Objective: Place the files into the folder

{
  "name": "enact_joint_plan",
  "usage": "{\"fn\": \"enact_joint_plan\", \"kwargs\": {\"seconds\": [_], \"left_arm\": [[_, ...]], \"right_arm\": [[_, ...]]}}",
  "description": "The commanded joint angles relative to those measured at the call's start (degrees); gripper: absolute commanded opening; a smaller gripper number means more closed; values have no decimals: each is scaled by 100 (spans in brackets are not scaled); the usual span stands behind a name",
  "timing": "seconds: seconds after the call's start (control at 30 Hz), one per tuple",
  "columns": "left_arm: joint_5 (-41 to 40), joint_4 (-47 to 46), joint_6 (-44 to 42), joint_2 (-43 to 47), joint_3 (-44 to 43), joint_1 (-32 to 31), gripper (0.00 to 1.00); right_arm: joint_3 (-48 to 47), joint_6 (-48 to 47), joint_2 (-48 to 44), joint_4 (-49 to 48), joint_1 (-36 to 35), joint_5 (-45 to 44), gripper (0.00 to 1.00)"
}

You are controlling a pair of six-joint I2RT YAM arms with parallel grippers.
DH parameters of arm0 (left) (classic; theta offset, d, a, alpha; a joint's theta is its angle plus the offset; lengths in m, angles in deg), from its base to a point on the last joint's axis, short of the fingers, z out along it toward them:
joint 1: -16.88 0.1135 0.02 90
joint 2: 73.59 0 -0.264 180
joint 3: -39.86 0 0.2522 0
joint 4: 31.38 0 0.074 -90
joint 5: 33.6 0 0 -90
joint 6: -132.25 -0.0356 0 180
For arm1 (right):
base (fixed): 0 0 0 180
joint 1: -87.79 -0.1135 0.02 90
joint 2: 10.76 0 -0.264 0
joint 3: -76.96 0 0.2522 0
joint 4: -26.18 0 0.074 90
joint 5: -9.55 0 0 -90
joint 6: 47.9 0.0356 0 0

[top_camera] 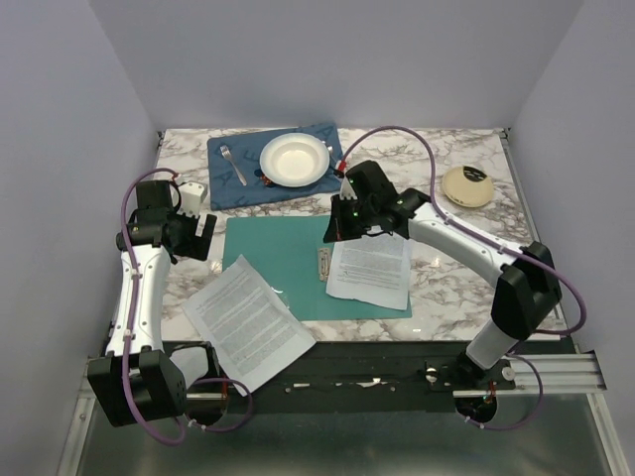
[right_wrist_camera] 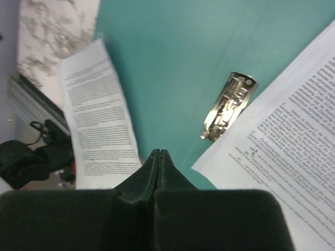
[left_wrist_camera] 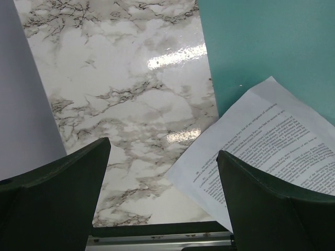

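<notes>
The teal folder [top_camera: 283, 260] lies open and flat on the marble table, its metal clip [top_camera: 324, 264] at the spine. One stack of files [top_camera: 370, 270] rests on the folder's right half. A second stack [top_camera: 248, 322] lies askew at the folder's front-left corner and overhangs the table's front edge. My right gripper [top_camera: 332, 231] hovers over the spine, shut and empty; its wrist view shows the shut tips [right_wrist_camera: 158, 152] above the folder [right_wrist_camera: 172, 57], with the clip [right_wrist_camera: 230, 104] and both file stacks [right_wrist_camera: 293, 157] [right_wrist_camera: 97, 120] around them. My left gripper [top_camera: 203, 236] is open left of the folder, above bare marble [left_wrist_camera: 162, 157], near a file corner [left_wrist_camera: 272, 136].
A dark blue placemat [top_camera: 238, 183] at the back holds a white plate [top_camera: 294, 160] and a fork [top_camera: 233, 164]. A beige round object [top_camera: 467, 185] sits at the back right. A small white camera mount is part of the left gripper. Walls enclose three sides.
</notes>
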Motion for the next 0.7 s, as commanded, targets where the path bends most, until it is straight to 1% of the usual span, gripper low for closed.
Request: {"fn": "enact_joint_plan", "kwargs": {"seconds": [0.0, 0.03, 0.1, 0.13, 0.2, 0.23, 0.33, 0.4, 0.43, 0.5, 0.57, 0.67], "left_arm": [[-114, 7, -167, 145, 40, 43, 99], [-106, -2, -176, 145, 66, 35, 99], [-62, -28, -194, 119, 137, 35, 99], [-44, -37, -194, 110, 146, 35, 99], [0, -72, -194, 31, 207, 35, 99], [-9, -81, -177, 5, 216, 35, 99], [-35, -81, -141, -48, 199, 35, 99], [-62, -72, -141, -5, 172, 43, 99], [-53, -64, -141, 13, 155, 35, 99], [-70, -46, -141, 39, 128, 35, 99], [-79, -37, -141, 22, 119, 35, 99], [-88, -20, -124, -31, 111, 35, 99]], "right_arm": [[-89, -350, 268, 105, 187, -351, 24], [86, -394, 303, 26, 327, -116, 44], [157, -735, 356, -53, 364, 157, 55], [201, -850, 356, -236, 346, 550, 63], [158, -1122, 469, -369, 303, 1035, 69], [88, -1220, 549, -387, 241, 1429, 72], [-255, -1571, 1031, -335, -4, 1950, 72], [-544, -1860, 1278, -265, -180, 2074, 72], [-667, -1941, 1575, -151, -346, 2092, 70], [-904, -2090, 1849, -63, -497, 2136, 67], [-993, -2064, 2182, -54, -603, 2145, 63], [-1064, -1977, 2447, -167, -717, 2303, 60]]}}
